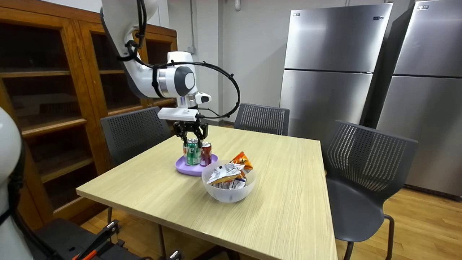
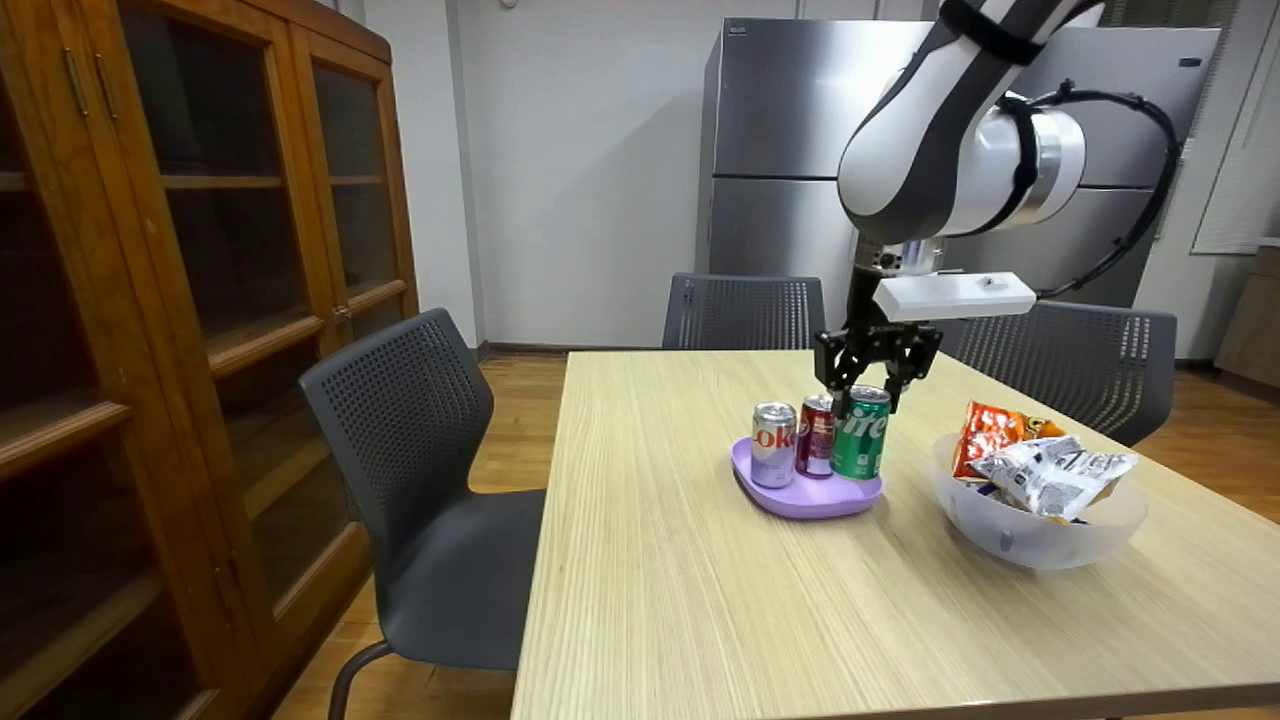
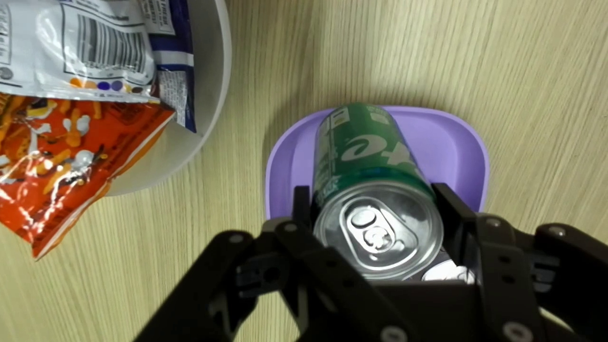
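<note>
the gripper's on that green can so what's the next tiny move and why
Probably lower the green can slightly, straight down: the gripper appears closed on both its sides, and the dark red can stands close by, so sideways motion might bump it. I can't tell whether the held can touches the purple tray.

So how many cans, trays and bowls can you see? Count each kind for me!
Cans: 3 (green can, dark red can, silver can)
Trays: 1 (purple tray)
Bowls: 1 (whitish bowl)
Total: 5
</note>
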Tool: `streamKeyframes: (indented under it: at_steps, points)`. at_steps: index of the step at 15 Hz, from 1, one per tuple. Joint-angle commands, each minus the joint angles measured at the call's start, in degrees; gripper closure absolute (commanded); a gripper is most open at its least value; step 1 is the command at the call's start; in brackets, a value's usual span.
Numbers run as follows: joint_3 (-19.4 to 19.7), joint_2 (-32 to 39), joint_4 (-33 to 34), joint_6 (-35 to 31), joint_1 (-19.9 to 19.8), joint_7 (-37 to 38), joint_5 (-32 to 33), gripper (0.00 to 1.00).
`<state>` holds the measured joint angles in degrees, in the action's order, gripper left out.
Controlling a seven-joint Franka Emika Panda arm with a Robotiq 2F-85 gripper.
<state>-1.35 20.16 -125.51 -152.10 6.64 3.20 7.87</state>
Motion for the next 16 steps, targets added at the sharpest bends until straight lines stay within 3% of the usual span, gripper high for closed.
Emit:
streamKeyframes:
  at_steps: [1, 16]
  points:
    - [0.5, 2.0, 3.0, 0.3, 0.8, 0.8, 1.0, 0.62]
    - [0.1, 9.0, 10.4, 1.8, 0.8, 0.1, -0.3, 0.62]
